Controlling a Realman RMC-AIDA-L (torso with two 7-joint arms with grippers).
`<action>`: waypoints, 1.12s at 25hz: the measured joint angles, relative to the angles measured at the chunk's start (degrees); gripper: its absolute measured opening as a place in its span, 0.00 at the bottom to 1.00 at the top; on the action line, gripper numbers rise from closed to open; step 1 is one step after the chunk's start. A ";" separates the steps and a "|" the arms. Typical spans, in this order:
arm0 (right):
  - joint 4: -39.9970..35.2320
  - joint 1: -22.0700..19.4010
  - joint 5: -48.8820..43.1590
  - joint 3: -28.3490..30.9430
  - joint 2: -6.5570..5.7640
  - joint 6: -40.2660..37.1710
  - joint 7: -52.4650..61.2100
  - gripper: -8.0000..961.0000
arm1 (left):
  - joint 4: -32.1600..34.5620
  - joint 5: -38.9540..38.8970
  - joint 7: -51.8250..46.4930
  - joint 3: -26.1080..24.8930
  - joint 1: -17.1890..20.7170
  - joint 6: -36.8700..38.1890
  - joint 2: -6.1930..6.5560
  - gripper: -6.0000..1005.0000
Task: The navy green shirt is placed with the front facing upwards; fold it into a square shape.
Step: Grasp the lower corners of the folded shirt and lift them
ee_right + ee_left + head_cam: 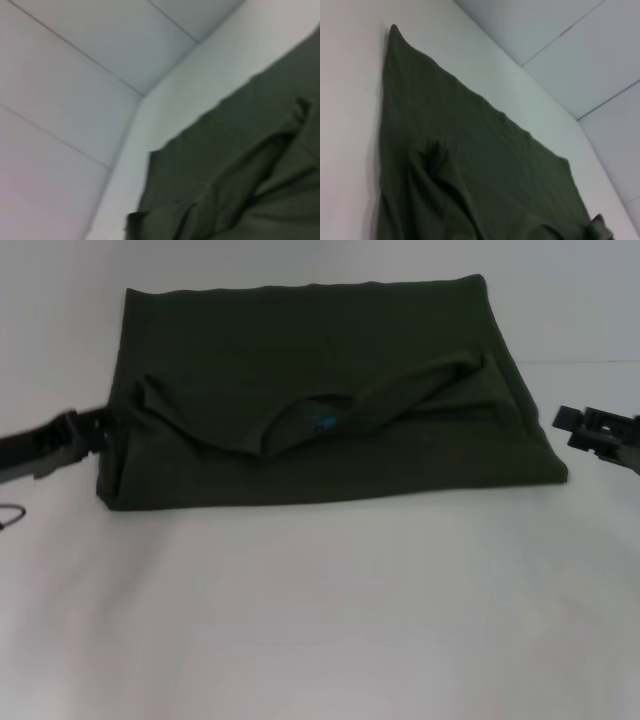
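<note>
Navy green shirt (330, 350) lies folded on white table (320, 620).

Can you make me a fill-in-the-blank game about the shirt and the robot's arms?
1. The shirt is dark ____.
2. It lies on a ____ table.
3. The left gripper is beside the shirt's ____ edge.
4. The tiny print inside the collar is ____.

Missing words: green; white; left; blue
</note>
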 joint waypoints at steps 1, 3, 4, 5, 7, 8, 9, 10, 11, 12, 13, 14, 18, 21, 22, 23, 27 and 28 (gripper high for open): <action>0.33 -0.52 0.20 1.38 0.03 -1.91 -1.43 0.70 | -0.37 0.11 1.13 -0.06 0.20 -0.17 -0.06 0.69; 0.49 -1.05 0.31 2.74 0.08 -4.13 -3.12 0.69 | -1.79 0.66 2.62 0.16 0.30 -1.70 -0.10 0.69; 0.58 -1.17 0.34 3.21 0.09 -5.01 -3.79 0.69 | -2.73 0.91 3.10 0.33 0.23 -2.64 -0.07 0.69; 0.70 -1.15 0.25 3.21 0.09 -5.24 -4.06 0.69 | -3.61 1.08 3.83 0.40 0.08 -3.64 -0.01 0.69; 0.76 -0.97 0.00 2.93 0.11 -5.13 -4.15 0.69 | -4.80 1.20 5.13 0.63 -0.13 -5.13 0.01 0.69; 0.76 -0.83 -0.06 2.76 0.16 -4.95 -4.18 0.69 | -5.19 1.21 6.13 0.94 -0.20 -6.02 -0.09 0.69; 0.77 -0.72 -0.09 2.65 0.21 -4.80 -4.23 0.69 | -5.39 1.22 7.20 1.44 -0.23 -6.91 -0.28 0.69; 0.77 -0.66 -0.09 2.61 0.31 -4.67 -4.31 0.69 | -5.50 1.22 8.44 2.13 -0.25 -8.02 -0.46 0.69; 0.78 -0.61 -0.09 2.61 0.37 -4.52 -4.44 0.69 | -5.63 1.23 9.41 3.04 -0.27 -9.23 -0.63 0.69; 0.78 -0.59 -0.09 2.61 0.41 -4.41 -4.56 0.69 | -5.74 1.23 10.05 3.94 -0.32 -10.30 -0.76 0.69; 0.79 -0.59 -0.09 2.62 0.47 -4.38 -4.64 0.69 | -5.84 1.23 10.26 4.79 -0.34 -11.23 -0.83 0.69; 0.80 -0.58 -0.08 2.66 0.52 -4.37 -4.70 0.69 | -5.97 1.23 10.41 5.71 -0.37 -12.21 -0.93 0.69; 0.87 -0.66 -0.06 2.74 0.65 -4.27 -4.75 0.69 | -7.03 1.24 10.49 6.57 -0.71 -14.72 -1.03 0.69; 0.92 -0.94 -0.04 2.87 0.69 -4.17 -4.76 0.69 | -7.52 1.23 10.50 6.63 -0.94 -15.43 -1.05 0.69; 0.92 -1.00 -0.04 2.94 0.69 -4.17 -4.77 0.69 | -7.63 1.24 10.50 6.71 -1.00 -15.46 -1.05 0.69; 0.92 -1.07 -0.03 3.02 0.69 -4.16 -4.77 0.69 | -7.78 1.23 10.51 6.87 -1.06 -15.48 -1.06 0.69; 0.93 -1.14 -0.01 3.09 0.68 -3.98 -4.78 0.69 | -8.11 1.26 10.52 7.58 -1.20 -15.88 -1.06 0.69; 0.93 -1.14 0.00 3.09 0.68 -3.92 -4.79 0.69 | -8.13 1.28 10.51 7.79 -1.21 -16.05 -1.06 0.69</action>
